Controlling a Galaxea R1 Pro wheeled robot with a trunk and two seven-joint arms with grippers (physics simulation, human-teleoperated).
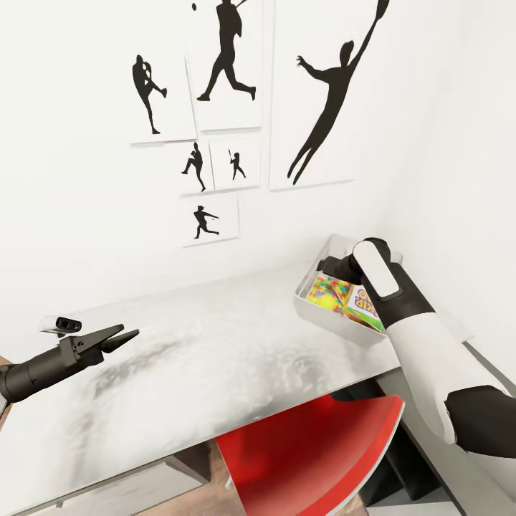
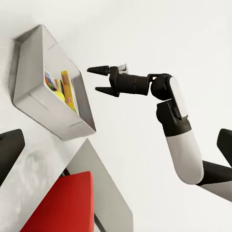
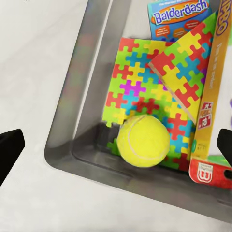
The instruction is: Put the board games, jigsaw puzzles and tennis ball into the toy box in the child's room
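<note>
**Right gripper empty above the filled toy box**

The right gripper [image 2: 100, 79] hovers over the toy box [image 3: 77, 145], fingers spread wide, holding nothing. Inside lie the tennis ball [image 3: 143, 140], two jigsaw puzzles [image 3: 140, 92], Balderdash [image 3: 180, 14] and Skip-Bo [image 3: 212, 125] games. The left gripper [image 1: 118, 338] hangs narrowly parted over the table [image 1: 236, 344].

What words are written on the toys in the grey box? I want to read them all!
"Balderdash": white letters on the blue printed game box lying in the light grey plastic toy box.
"...BO": purple letters, cut off by the picture's edge, on the yellow-and-red game box; in the head view they are too blurred to read.
Small square marks on that box's side: too small to read.
Bright multicoloured jigsaw puzzle sheets and yellow-green fuzzy tennis ball: no words.
</note>
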